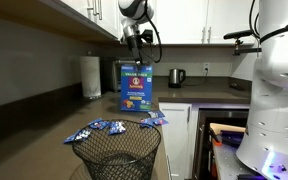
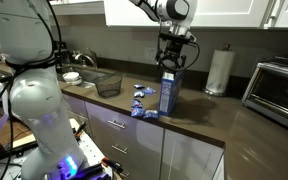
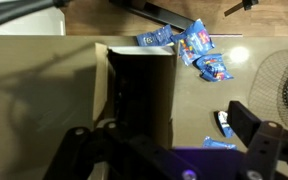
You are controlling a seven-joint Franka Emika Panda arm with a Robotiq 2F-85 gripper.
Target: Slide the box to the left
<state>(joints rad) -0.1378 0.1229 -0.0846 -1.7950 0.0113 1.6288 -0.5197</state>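
in an exterior view the box (image 1: 136,88) stands on the counter (image 1: 44,116), the gripper (image 1: 134,58) at its 12 o'clock, fingertips hard to make out. in an exterior view snack packets (image 2: 142,106) lie at 8 o'clock from the box (image 2: 168,92). in the wrist view blurred fingers (image 3: 252,128) sit spread either side of the box (image 3: 134,92), jaws released, its lower edge hidden.

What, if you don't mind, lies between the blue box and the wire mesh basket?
A scatter of small blue snack packets lies between the box and the wire basket, most clearly shown in an exterior view.
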